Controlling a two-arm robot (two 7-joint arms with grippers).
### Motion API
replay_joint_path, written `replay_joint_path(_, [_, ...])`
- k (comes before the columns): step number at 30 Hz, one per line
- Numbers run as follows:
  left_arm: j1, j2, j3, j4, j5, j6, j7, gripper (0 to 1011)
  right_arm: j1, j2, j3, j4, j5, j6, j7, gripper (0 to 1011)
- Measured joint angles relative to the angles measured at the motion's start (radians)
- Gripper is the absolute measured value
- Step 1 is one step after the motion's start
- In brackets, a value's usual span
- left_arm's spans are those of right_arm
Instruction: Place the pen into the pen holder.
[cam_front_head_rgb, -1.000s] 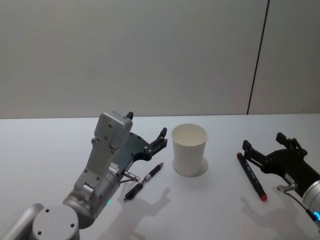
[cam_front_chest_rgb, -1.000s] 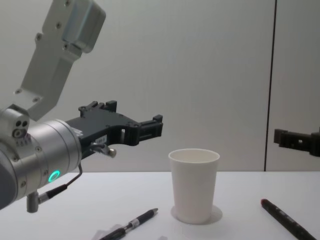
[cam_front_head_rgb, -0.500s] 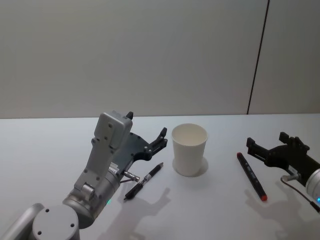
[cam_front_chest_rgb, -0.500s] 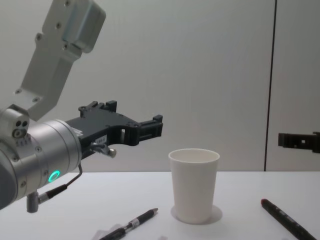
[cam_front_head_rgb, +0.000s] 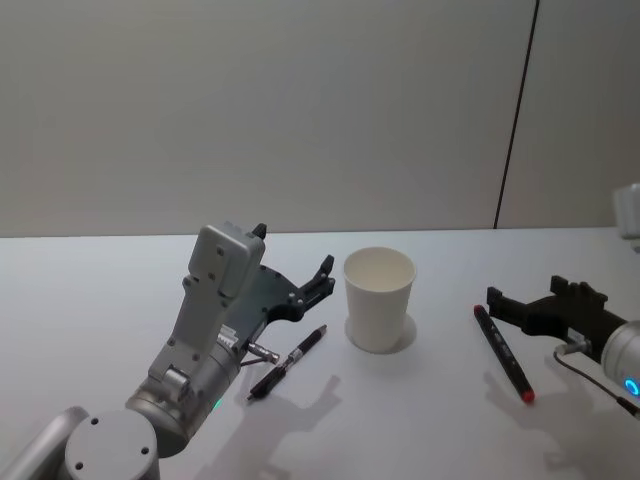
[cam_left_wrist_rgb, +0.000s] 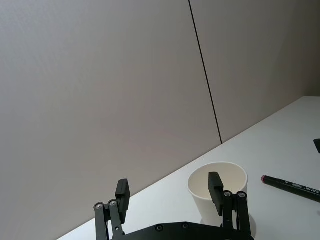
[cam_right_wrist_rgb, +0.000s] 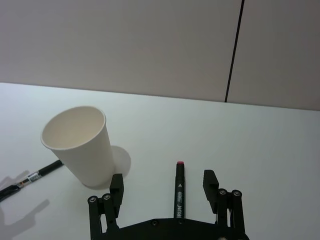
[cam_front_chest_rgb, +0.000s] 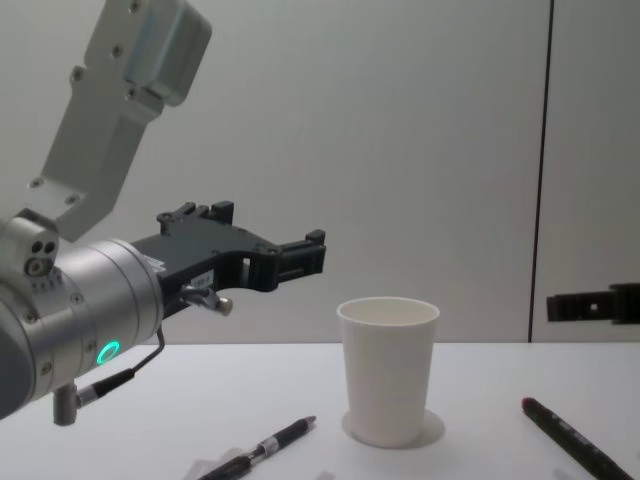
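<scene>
Fingers (cam_right_wrist_rgb: 210, 181) spread wide on the right gripper (cam_right_wrist_rgb: 163, 184), nothing between them, and the red-tipped pen (cam_right_wrist_rgb: 179, 192) lies dead centre in that gap, down on the white table (cam_front_head_rgb: 90, 300). That looks like a line-up for the barrel, but the gripper still points nearly level and must tilt down first. In the chest view the gripper hangs clear above the tabletop, so no contact yet.

Over on the left, the big silver left arm (cam_front_head_rgb: 205, 340) reaches forward, its left gripper (cam_left_wrist_rgb: 169, 189) released too, holding nothing, raised beside the pen holder (cam_front_head_rgb: 379, 298). I'd call it parked out of the way.

The pen holder stands upright mid-table, mouth open to the ceiling, well apart from the red-tipped pen on its right; a lift and a short carry should do it.

The slim black pen (cam_front_head_rgb: 290, 362) lies on the pen holder's left, below the left gripper, untouched.

Hard to read: the holder's floor sits out of sight, and the slim pen's near end and the red-tipped pen both run off the chest view's bottom edge.
</scene>
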Motion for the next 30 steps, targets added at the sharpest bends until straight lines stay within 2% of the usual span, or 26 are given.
replay_joint_path(10, [0.000, 0.000, 0.000, 0.000, 0.000, 0.000, 0.000, 1004, 0.055, -0.018, -0.017, 0.038, -0.039, 0.113, 0.027, 1002])
replay_joint_path(21, [0.000, 0.000, 0.000, 0.000, 0.000, 0.000, 0.000, 1004, 0.089, -0.030, -0.026, 0.062, -0.063, 0.187, 0.048, 1002])
replay_joint_path(30, [0.000, 0.000, 0.000, 0.000, 0.000, 0.000, 0.000, 1004, 0.120, -0.040, -0.028, 0.081, -0.077, 0.274, 0.053, 1002])
